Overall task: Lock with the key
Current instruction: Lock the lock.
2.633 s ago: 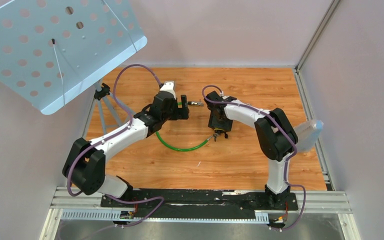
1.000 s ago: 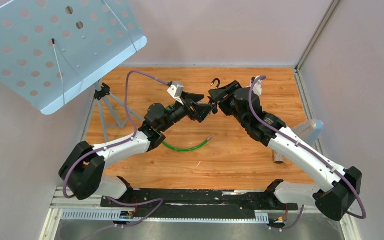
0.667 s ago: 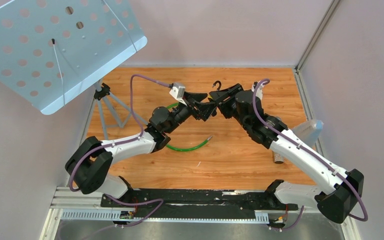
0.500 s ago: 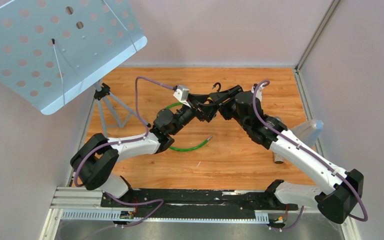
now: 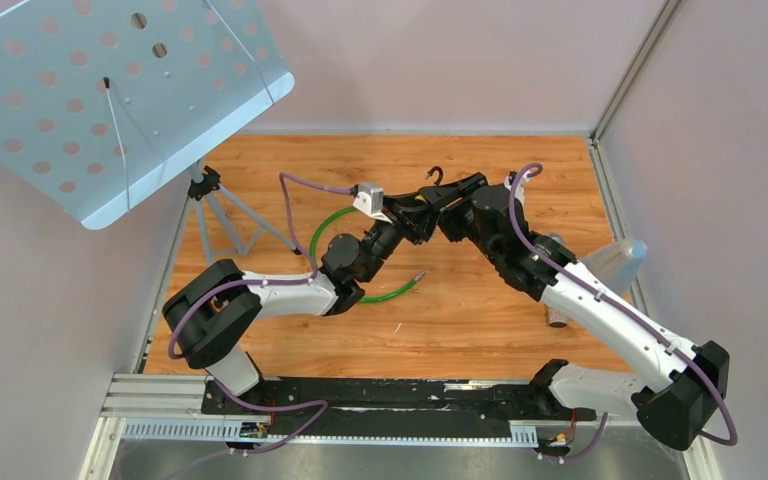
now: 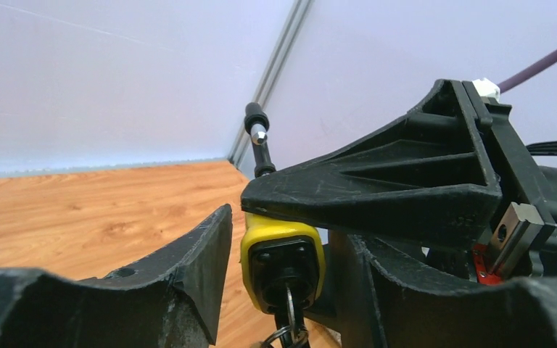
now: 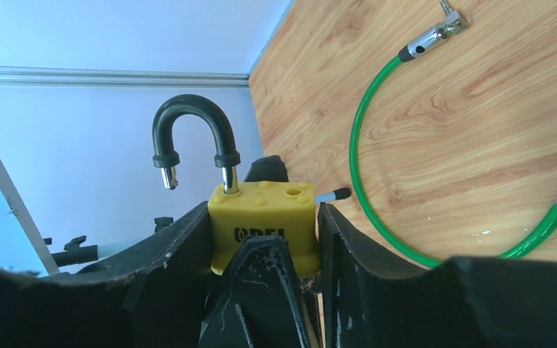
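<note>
A yellow padlock with its black shackle swung open is clamped between the fingers of my right gripper and held in the air above the table; the shackle also shows in the top view. A key on a ring sits in the keyhole on the lock's black underside. My left gripper is open, one finger on each side of the lock's key end, with gaps to it. In the top view the two grippers meet tip to tip.
A green cable with metal ends lies curved on the wooden table under the arms. A tripod bearing a perforated plate stands at the left. A small metal cylinder and a clear plastic object are at the right.
My right arm has lifted the padlock from the table and holds it up. My left arm has moved right and up until its open fingers straddle the lock's key end.
</note>
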Available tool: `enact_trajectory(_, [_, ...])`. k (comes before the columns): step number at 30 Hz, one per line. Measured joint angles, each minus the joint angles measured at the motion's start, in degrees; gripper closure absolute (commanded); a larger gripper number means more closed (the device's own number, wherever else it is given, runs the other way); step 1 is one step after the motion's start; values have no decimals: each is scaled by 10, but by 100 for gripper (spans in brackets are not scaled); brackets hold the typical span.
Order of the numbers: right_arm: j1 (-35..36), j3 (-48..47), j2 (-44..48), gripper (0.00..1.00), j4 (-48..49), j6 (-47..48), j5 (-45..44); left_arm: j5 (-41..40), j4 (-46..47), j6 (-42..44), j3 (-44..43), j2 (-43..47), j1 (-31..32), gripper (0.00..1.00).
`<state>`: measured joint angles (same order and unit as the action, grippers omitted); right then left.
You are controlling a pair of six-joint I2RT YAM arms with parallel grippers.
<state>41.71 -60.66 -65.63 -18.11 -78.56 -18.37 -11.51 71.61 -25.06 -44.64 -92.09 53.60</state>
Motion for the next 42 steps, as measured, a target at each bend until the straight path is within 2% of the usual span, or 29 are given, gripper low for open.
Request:
enact_trajectory(6, [0, 8, 6, 64, 1, -10, 0, -15, 30, 1, 10, -5, 4, 57])
enact_trajectory(8, [0, 8, 6, 64, 1, -12, 0, -17, 35, 0, 12, -6, 4, 66])
enact_trajectory(9, [0, 8, 6, 64, 1, -12, 0, -17, 38, -2, 14, -6, 5, 82])
enact_trajectory(11, [0, 8, 6, 60, 2, -13, 0, -21, 42, -4, 15, -6, 5, 99])
enact_trajectory(13, [0, 8, 6, 46, 2, -13, 0, -22, 42, -6, 16, -7, 6, 100])
enact_trajectory(15, [-1, 8, 6, 24, 2, -13, 1, -22, 42, -7, 16, -7, 6, 100])
enact_trajectory(18, [-7, 8, 6, 15, 4, -13, 1, -24, 34, -6, 21, -7, 6, 100])
enact_trajectory(21, [-32, 11, 7, 12, 5, -1, 10, -20, 0, -8, 30, -5, 1, 100])
enact_trajectory(26, [-90, 54, 52, 14, 2, 49, 30, 57, -68, -29, 42, 23, -37, 100])
enact_trajectory(30, [-158, 63, 96, 20, 15, 143, 93, 168, -127, -54, 52, 72, -98, 100])
enact_trajectory(32, [-191, 63, 114, 26, 35, 210, 145, 229, -163, -61, 52, 105, -128, 100])
enact_trajectory(33, [-202, 61, 121, 33, 42, 243, 169, 261, -184, -62, 50, 122, -139, 100])
enact_trajectory(34, [-209, 57, 124, 42, 45, 277, 197, 287, -207, -61, 47, 137, -145, 100])
enact_trajectory(36, [-213, 46, 124, 45, 57, 350, 277, 353, -272, -57, 25, 164, -150, 100])
enact_trajectory(40, [-206, 27, 114, 51, 83, 464, 498, 466, -367, -58, -29, 195, -153, 100])
enact_trajectory(42, [-193, 27, 114, 56, 97, 500, 567, 517, -404, -67, -56, 201, -156, 100])
